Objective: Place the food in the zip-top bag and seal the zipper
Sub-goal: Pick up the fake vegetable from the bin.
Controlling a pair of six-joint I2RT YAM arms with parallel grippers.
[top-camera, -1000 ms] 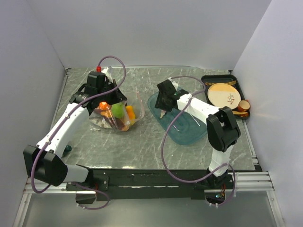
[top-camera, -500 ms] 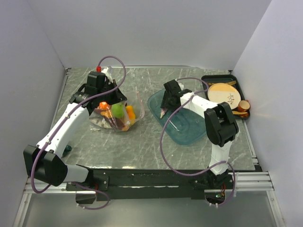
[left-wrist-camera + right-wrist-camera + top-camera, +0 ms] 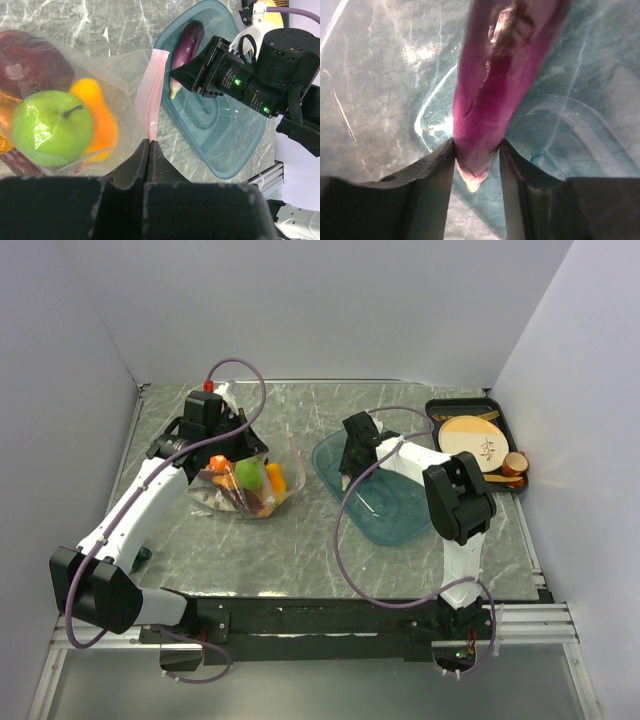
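Both grippers are clamped on something. Nearest, the left gripper (image 3: 150, 144) has its fingers pressed together on the pink zipper (image 3: 154, 85) of the zip-top bag (image 3: 117, 75). The bag lies on the table (image 3: 300, 550) and holds a green apple (image 3: 52, 132), an orange piece (image 3: 102, 122) and a dark red piece (image 3: 35, 62). Farther away — at the teal tray (image 3: 235, 145) — the right gripper (image 3: 476, 146) squeezes the tip of a purple eggplant (image 3: 505, 75).

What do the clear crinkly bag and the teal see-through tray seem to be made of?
The clear crinkly bag: thin glossy plastic film, wrinkled, food visible through it. The teal see-through tray: probably rigid plastic, smooth and shiny, with moulded rim.
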